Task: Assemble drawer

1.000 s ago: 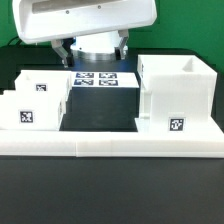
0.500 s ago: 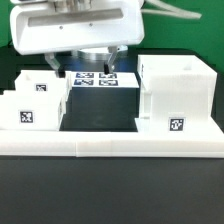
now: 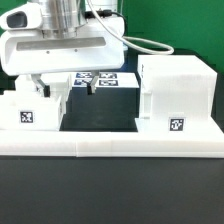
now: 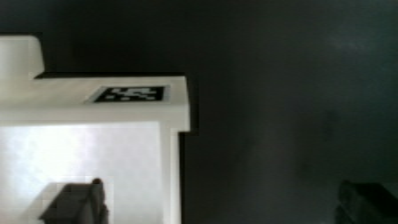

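Note:
A large white open drawer box (image 3: pixel 178 95) with a marker tag stands at the exterior view's right. A smaller stepped white drawer part (image 3: pixel 33 103) with a tag stands at the exterior view's left. It also shows in the wrist view (image 4: pixel 89 140), with its tag near its edge. My gripper (image 3: pixel 64 89) hangs open and empty just above that smaller part. In the wrist view the gripper (image 4: pixel 222 203) has one dark finger (image 4: pixel 75 203) over the white part and the other finger (image 4: pixel 370 200) over the dark table.
The marker board (image 3: pixel 104 80) lies flat on the table behind the gripper, partly hidden by it. A long white ledge (image 3: pixel 110 146) runs along the front of both parts. Dark table lies between the two parts.
The gripper has moved to the exterior view's left and come lower, from over the marker board to over the smaller left part. The parts have not moved.

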